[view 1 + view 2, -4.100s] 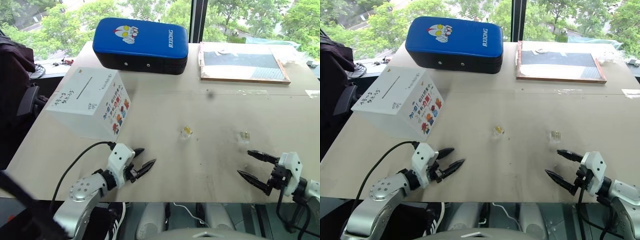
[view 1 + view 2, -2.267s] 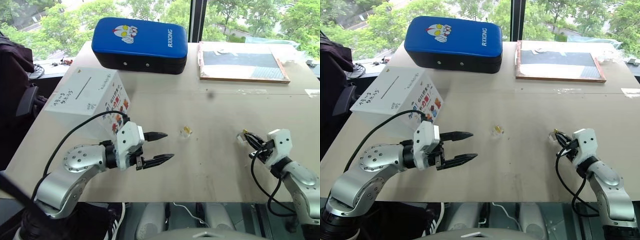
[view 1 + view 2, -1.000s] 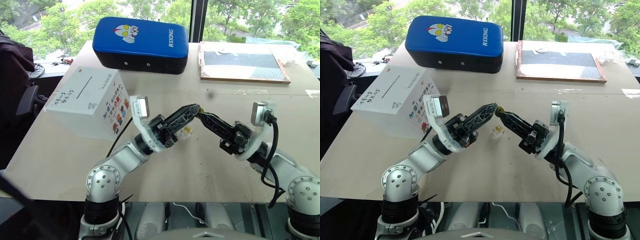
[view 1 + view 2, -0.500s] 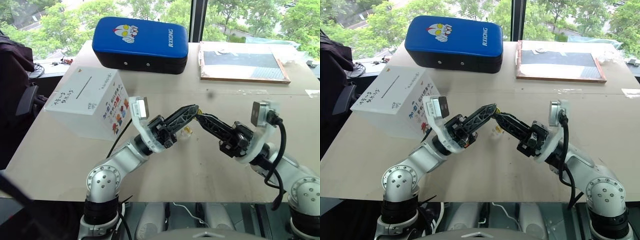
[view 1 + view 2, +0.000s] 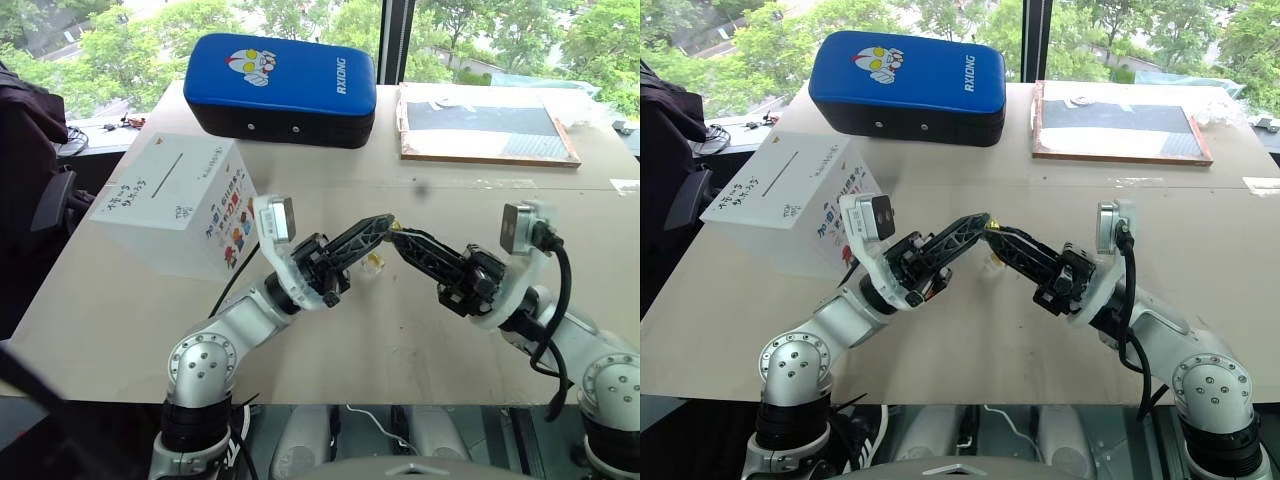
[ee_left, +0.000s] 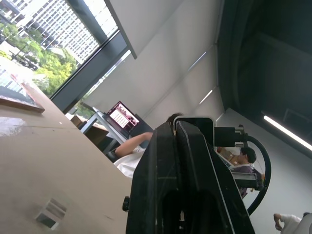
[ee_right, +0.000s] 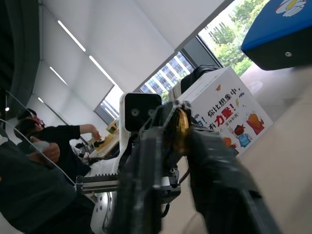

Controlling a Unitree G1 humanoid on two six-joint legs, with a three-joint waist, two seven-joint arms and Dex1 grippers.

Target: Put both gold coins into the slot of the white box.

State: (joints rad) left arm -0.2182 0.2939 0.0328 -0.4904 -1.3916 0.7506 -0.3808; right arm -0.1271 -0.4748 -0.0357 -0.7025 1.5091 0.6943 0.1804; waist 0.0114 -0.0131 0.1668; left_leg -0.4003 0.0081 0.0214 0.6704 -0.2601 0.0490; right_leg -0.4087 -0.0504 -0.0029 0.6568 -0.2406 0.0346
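Note:
Both arms are raised over the middle of the table (image 5: 420, 340) and their tips meet. A small gold coin (image 7: 181, 130) sits pinched at the tip of my left gripper (image 5: 388, 222), which is shut on it. My right gripper (image 5: 399, 236) points at the same spot, its fingers (image 7: 214, 180) parted on either side of the coin. Another gold coin (image 5: 374, 263) lies on the table just below the meeting tips. The white box (image 5: 170, 205) stands at the left, its slot (image 5: 166, 172) a thin dark slit in the top face.
A blue padded cushion (image 5: 282, 88) lies at the back behind the box. A wood-framed board (image 5: 487, 125) sits at the back right. A small clear piece (image 6: 48, 213) rests on the table. People sit at desks (image 7: 58, 139) in the room behind.
My left gripper has shut on the coin at the meeting point and my right gripper's fingers have parted. Both hands have kept their place above the table.

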